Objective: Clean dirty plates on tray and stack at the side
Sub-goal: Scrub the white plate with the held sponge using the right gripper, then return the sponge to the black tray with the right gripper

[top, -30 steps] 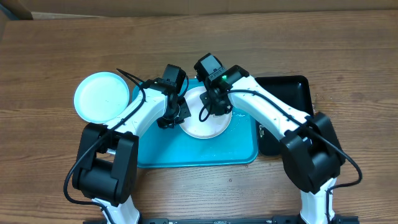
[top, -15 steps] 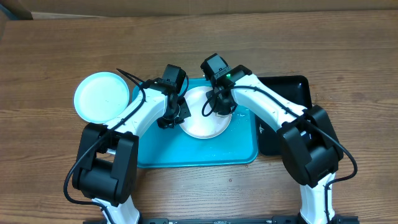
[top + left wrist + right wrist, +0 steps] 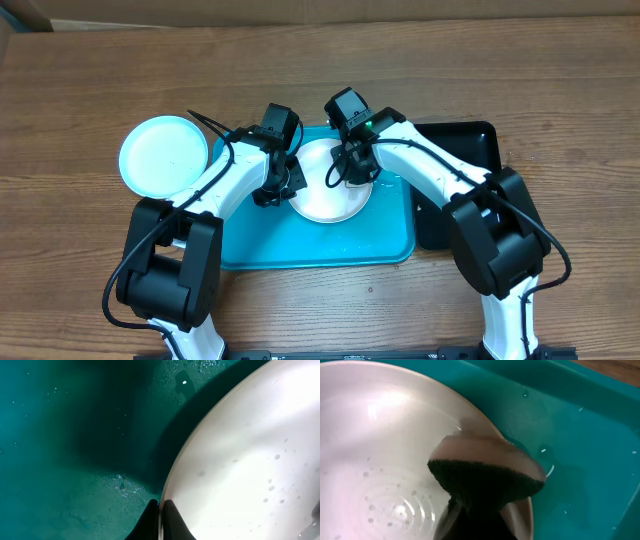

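A white plate lies on the cyan tray. My left gripper is shut on the plate's left rim; in the left wrist view the two black fingertips pinch the rim of the plate above the wet tray. My right gripper is shut on a sponge, dark scouring side up, pressed on the wet plate near its far right rim. A pale blue plate sits on the table to the left of the tray. The yellow-green rimmed plate is not in view.
A glossy black tray lies against the cyan tray's right side, partly under my right arm. Water drops lie on the cyan tray floor. The wooden table runs all around.
My right gripper with the sponge has shifted slightly to the right over the white plate's far side. My left gripper keeps its hold on the rim, unmoved.
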